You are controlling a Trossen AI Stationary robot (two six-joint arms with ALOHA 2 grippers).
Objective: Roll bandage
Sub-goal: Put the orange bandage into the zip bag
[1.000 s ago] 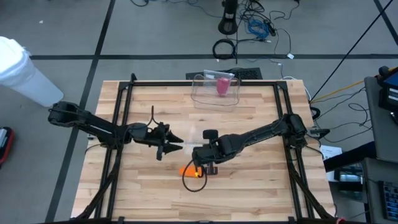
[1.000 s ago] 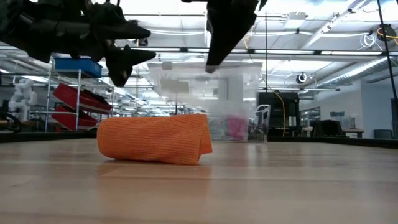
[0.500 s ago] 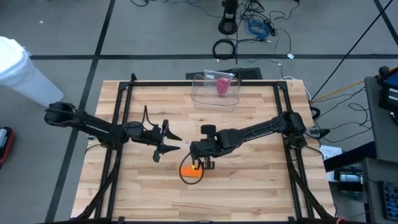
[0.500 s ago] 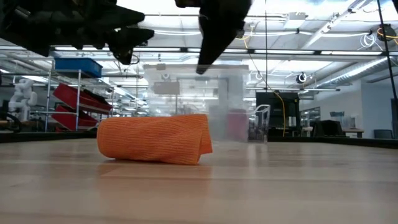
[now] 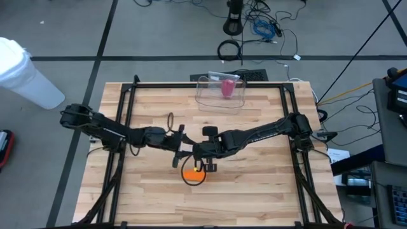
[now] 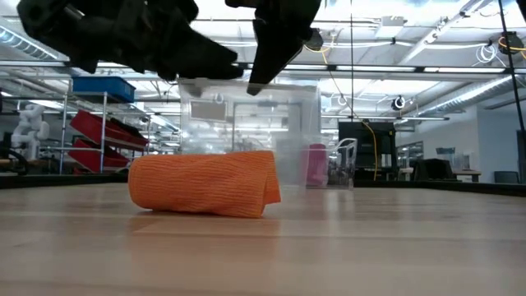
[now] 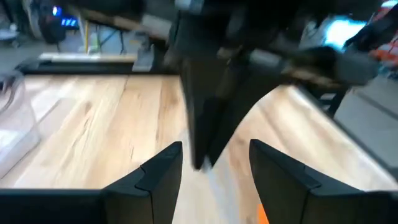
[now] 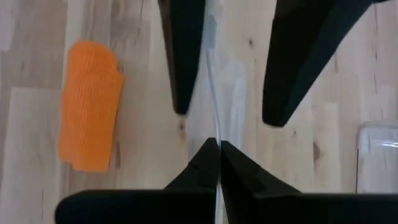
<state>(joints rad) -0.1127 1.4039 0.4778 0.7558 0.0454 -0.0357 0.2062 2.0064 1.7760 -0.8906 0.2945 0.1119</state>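
Note:
The rolled orange bandage (image 5: 194, 173) (image 6: 205, 182) (image 8: 90, 102) lies on its side on the wooden table, touched by neither gripper. Just above and beyond it, my right gripper (image 5: 202, 160) (image 8: 217, 149) is shut on a thin clear strip (image 8: 219, 87). My left gripper (image 5: 184, 152) (image 7: 214, 165) is open and points level at the right one. Its fingers (image 8: 181, 62) stand on either side of the strip and of the right gripper's tip. Whether they touch the strip I cannot tell. My right gripper pinches the end of the clear strip (image 8: 216, 134) between its two fingertips, slanting down from the table's right. The strip runs on from the tips, clear of the table, into the gap between the left gripper's fingers.
A clear plastic box (image 5: 221, 90) with a pink thing inside stands at the table's far edge. A black frame (image 5: 124, 121) runs along both sides of the table. Bare wood lies near and to both sides of the bandage.
My left gripper has gone toward the table's right, up to my right gripper, and has rolled about its own line; its fingers now flank the right gripper's tip. My right gripper has shifted slightly toward the left. The bandage has not moved.

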